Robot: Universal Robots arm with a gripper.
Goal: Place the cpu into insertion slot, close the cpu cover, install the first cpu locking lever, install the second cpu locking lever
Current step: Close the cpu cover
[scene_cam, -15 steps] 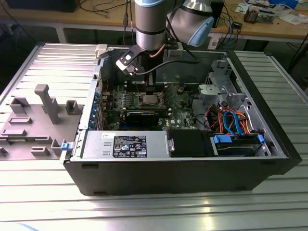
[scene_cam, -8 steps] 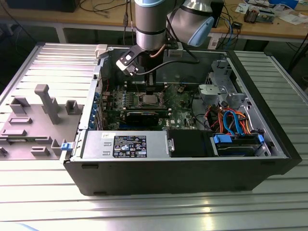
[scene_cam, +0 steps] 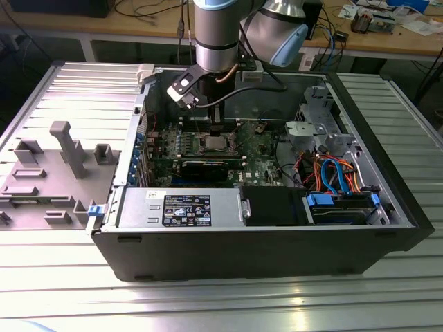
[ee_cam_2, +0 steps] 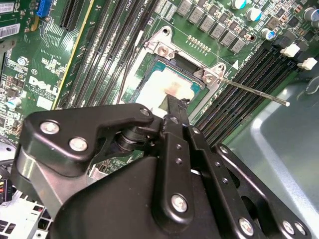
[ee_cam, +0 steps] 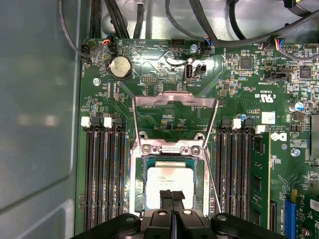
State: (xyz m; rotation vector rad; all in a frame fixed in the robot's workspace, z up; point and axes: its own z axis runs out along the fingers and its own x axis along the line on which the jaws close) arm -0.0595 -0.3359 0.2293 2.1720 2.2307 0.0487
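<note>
One cpu lies in the single insertion slot, one cpu cover raised, arm pointing downward, claw closed, holding nothing.

I work in an electronics or robotics lab. My claw hangs inside a computer case with its side off and its green motherboard bare. The case stands on a ribbed metal table. At nine o'clock from the case lies a grey tray of moulded fixtures. At twelve o'clock runs a wooden workbench strewn with cables, with loose circuit boards towards one o'clock.
</note>
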